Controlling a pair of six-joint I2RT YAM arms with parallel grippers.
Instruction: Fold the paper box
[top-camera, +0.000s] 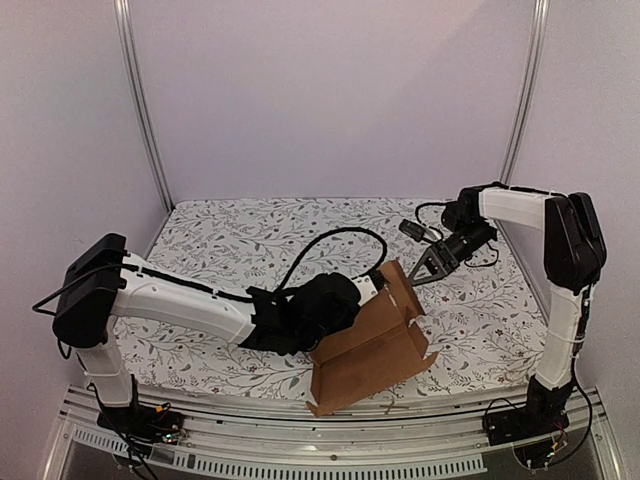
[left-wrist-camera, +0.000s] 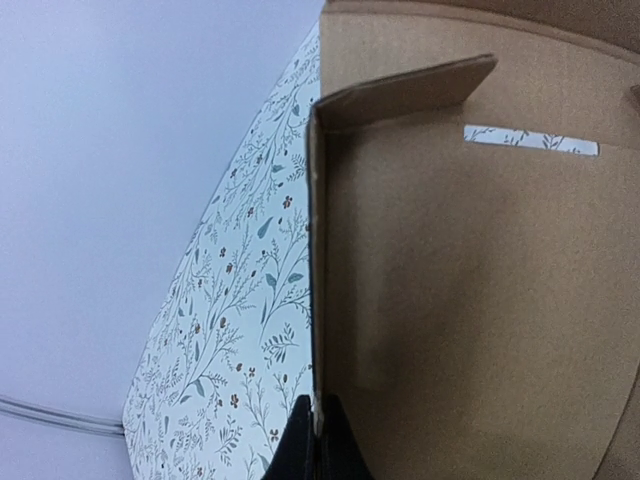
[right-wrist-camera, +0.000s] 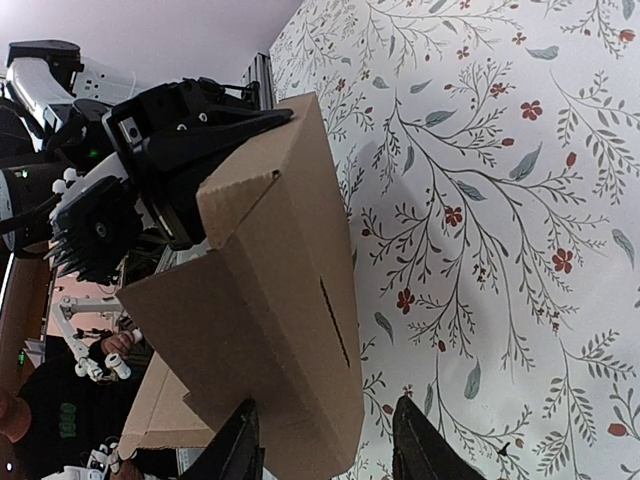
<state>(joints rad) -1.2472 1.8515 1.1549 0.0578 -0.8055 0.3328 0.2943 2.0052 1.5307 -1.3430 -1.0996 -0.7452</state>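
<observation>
— Paper box (top-camera: 370, 345), where is it?
— It stands tilted at the near edge of the table (top-camera: 250, 240), between the two arms.
— Who holds it?
— The left gripper (left-wrist-camera: 320, 442) does. Its fingers are clenched on one thin wall of the box. Only the dark tips show in the left wrist view, because the picture cuts off the rest at the bottom.
— And the right gripper (top-camera: 420, 275)?
— Its fingers (right-wrist-camera: 420, 450) are spread apart. In the right wrist view a corner of the box sits between them. The picture ends right there, so I cannot tell if they touch it.
— Can you see inside the box?
— Only a brown wall, a bent flap (left-wrist-camera: 400, 95) and a thin slot (left-wrist-camera: 530, 140).
</observation>
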